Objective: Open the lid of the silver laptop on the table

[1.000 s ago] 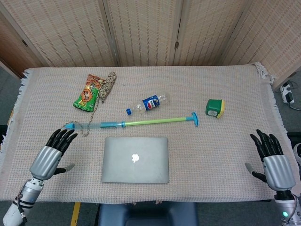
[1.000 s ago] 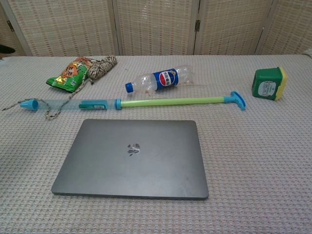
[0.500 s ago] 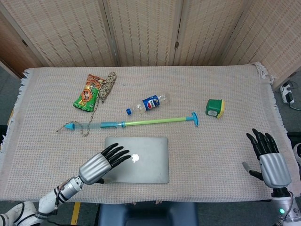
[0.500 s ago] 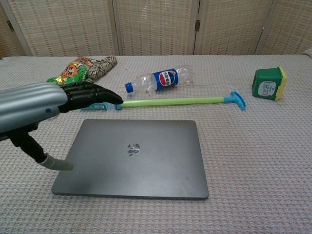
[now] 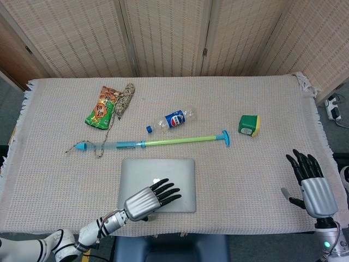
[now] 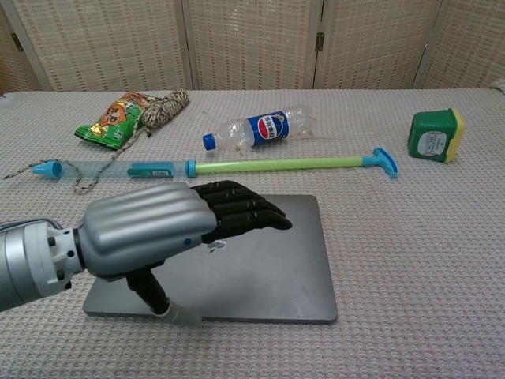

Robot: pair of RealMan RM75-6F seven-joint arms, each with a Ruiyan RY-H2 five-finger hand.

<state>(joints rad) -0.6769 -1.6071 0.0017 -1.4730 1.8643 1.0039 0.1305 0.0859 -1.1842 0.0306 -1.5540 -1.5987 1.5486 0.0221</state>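
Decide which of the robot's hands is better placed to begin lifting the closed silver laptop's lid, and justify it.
Probably the left hand: it hovers over the closed silver laptop, thumb at its near edge. The right hand sits far off by the table's edge.

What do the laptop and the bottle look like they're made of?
The laptop looks like metal: a smooth, matte grey lid with a dull, even sheen. The bottle looks like clear thin plastic, see-through and slightly crumpled, with a blue cap and a printed blue label.
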